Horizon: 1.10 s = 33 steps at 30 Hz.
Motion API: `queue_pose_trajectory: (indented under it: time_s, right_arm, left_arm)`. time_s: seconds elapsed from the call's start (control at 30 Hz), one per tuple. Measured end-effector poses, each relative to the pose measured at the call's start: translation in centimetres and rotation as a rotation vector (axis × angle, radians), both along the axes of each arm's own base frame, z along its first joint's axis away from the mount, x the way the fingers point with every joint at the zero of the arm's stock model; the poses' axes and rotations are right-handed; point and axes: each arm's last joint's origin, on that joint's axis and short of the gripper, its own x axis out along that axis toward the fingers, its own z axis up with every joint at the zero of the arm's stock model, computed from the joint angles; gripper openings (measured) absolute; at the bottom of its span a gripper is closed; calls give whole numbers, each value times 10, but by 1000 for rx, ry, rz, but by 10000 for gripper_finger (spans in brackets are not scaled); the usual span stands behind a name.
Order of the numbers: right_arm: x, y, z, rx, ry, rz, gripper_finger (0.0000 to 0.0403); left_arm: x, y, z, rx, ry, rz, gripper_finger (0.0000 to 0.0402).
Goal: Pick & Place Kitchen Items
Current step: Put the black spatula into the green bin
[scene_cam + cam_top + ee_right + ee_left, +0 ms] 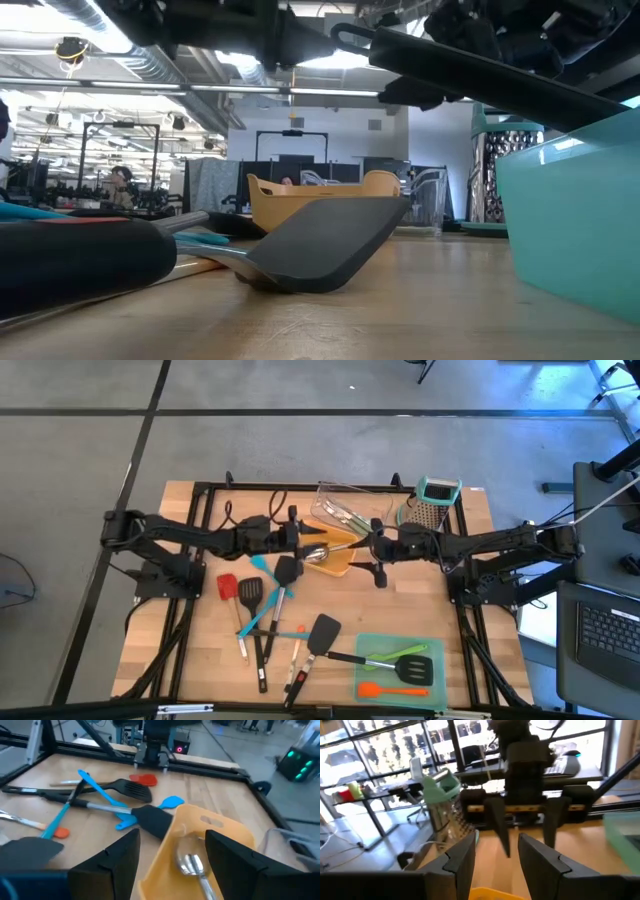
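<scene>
The kitchen items lie loose on the wooden table: a red spatula (227, 586), black spatulas (285, 571) (323, 632), and teal and orange tools (262, 618). A steel scoop (192, 865) lies in the orange tray (338, 560). My left gripper (305, 540) hovers open at the tray's left end, pointing level, with nothing between its fingers (465, 862). Facing it, my right gripper (372, 548) stands open above the tray's right end. In the right wrist view its fingers (107, 862) stand on either side of the tray's left rim without touching it.
A clear tray (345, 510) and a steel grater with a teal top (436, 500) stand at the far side. The teal tray (372, 650) at the near right holds a green spatula (405, 655) and an orange tool (390, 688). A black spatula (320, 245) lies close to the low camera.
</scene>
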Motion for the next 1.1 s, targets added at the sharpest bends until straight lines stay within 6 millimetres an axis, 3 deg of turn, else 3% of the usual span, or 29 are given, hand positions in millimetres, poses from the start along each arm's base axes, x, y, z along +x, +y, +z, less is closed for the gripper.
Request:
queue_pose_trajectory:
  time_s: [0.17, 0.3, 0.47, 0.87, 1.1]
  right_arm:
    - [1, -11, 10, -49, -112, -34, 227]
    - [2, -17, 18, -61, -194, -53, 227]
    - [3, -18, 26, -73, -250, -53, 227]
    - [19, -2, 76, -36, -387, 18, 227]
    - [20, 4, 82, -71, -407, 41, 227]
  left_arm:
    - [3, 17, -8, -72, -10, -12, 143]
    - [5, 13, -7, -46, -35, -43, 143]
    - [3, 0, 3, 10, -76, -84, 143]
    - [-10, -40, 27, 93, -131, -214, 143]
    - [-22, -53, 38, 165, -131, -256, 143]
